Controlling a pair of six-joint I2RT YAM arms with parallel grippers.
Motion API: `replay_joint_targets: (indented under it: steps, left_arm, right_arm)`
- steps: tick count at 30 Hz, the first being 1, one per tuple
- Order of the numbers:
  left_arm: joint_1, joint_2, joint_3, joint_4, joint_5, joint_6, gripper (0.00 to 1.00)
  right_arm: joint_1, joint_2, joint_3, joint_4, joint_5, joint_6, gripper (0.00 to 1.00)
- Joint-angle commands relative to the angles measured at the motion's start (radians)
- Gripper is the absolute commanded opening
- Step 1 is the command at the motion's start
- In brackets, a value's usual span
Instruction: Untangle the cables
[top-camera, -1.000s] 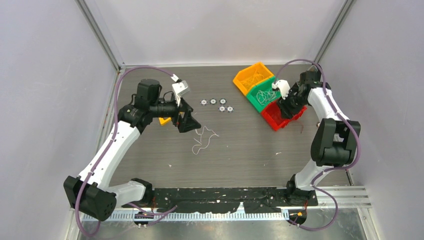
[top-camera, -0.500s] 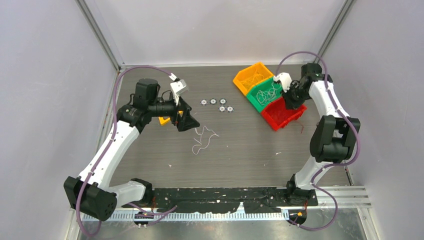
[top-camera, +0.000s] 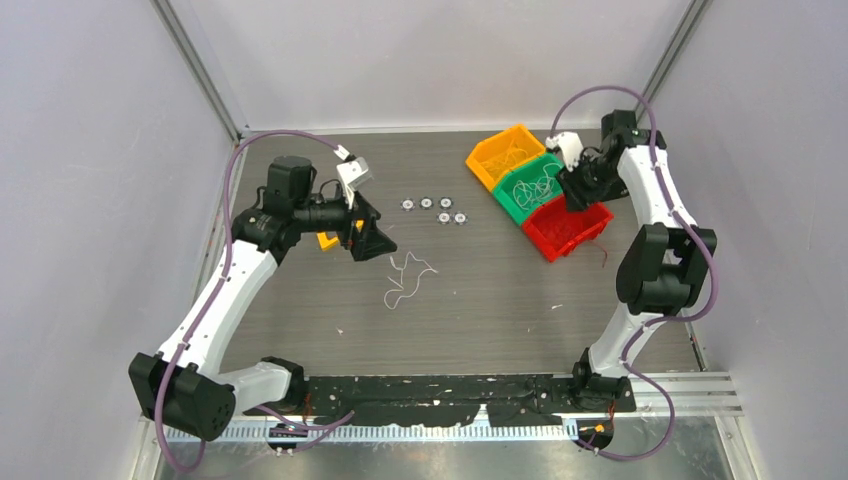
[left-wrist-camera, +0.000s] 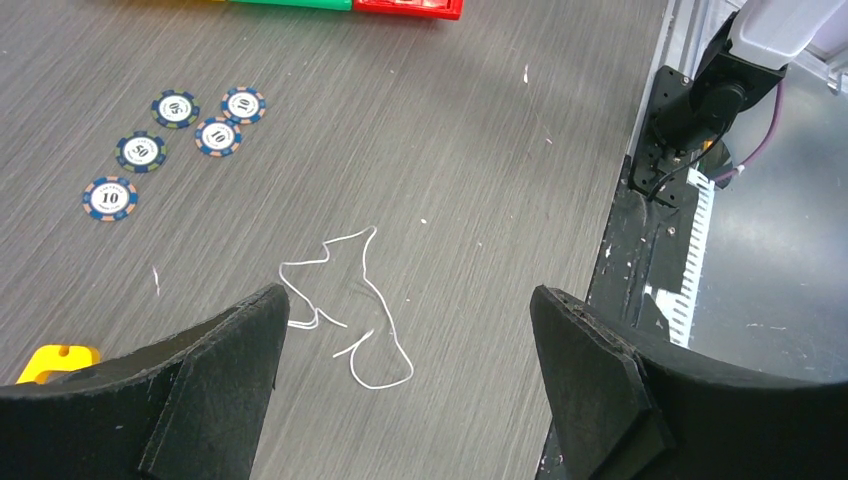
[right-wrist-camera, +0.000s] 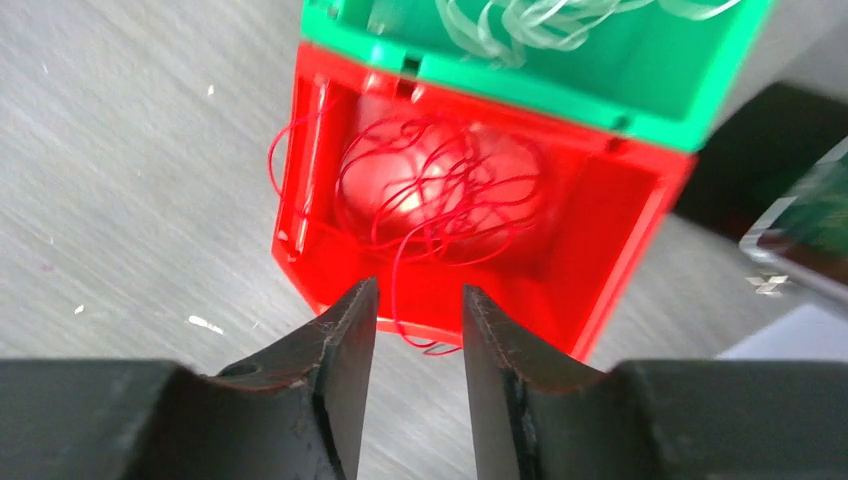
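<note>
A loose white cable (top-camera: 408, 270) lies on the table in the middle; in the left wrist view it (left-wrist-camera: 387, 315) is below and between my fingers. My left gripper (top-camera: 372, 240) (left-wrist-camera: 405, 300) is wide open and empty, just left of it and above the table. Red cables (right-wrist-camera: 440, 190) sit tangled in the red bin (top-camera: 565, 228) (right-wrist-camera: 610, 250); one strand (right-wrist-camera: 395, 300) hangs over the bin's rim between my jaws without being pinched. My right gripper (top-camera: 578, 193) (right-wrist-camera: 417, 292) hovers above that bin, its jaws a narrow gap apart. White cables lie in the green bin (top-camera: 530, 187) (right-wrist-camera: 560, 85).
A yellow bin (top-camera: 505, 153) with yellow cables stands behind the green one. Several poker chips (top-camera: 434, 207) (left-wrist-camera: 175, 150) lie at the middle back. A small yellow piece (top-camera: 328, 241) (left-wrist-camera: 55, 358) lies under my left arm. The end of a red cable hangs out right of the red bin.
My right gripper has risen and drawn back from inside the red bin to above its far edge. My left arm has barely shifted.
</note>
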Motion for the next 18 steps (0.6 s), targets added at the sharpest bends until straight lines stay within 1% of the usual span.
replay_joint_targets:
  steps: [1,6,10,14,16,18]
  left_arm:
    - [0.006,-0.002,-0.005,0.056,0.048,-0.031,0.92]
    - [0.006,0.013,0.013,0.055,0.049,-0.039,0.92]
    - [0.006,0.008,0.012,0.056,0.047,-0.038,0.92]
    - [0.006,0.005,0.011,0.057,0.042,-0.044,0.92]
    - [0.006,0.002,0.008,0.061,0.036,-0.044,0.92]
    - [0.006,0.0,0.003,0.064,0.035,-0.046,0.92]
  right_arm:
    - [-0.001,-0.029,-0.111,0.004,0.036,0.041,0.44]
    - [0.001,0.009,-0.15,0.075,0.043,0.083,0.46]
    - [0.0,0.034,-0.192,0.109,0.112,0.041,0.43]
    - [0.0,0.052,-0.216,0.11,0.136,0.009,0.4]
    - [0.0,0.053,-0.217,0.11,0.134,0.007,0.37]
    - [0.0,0.053,-0.209,0.106,0.128,0.007,0.28]
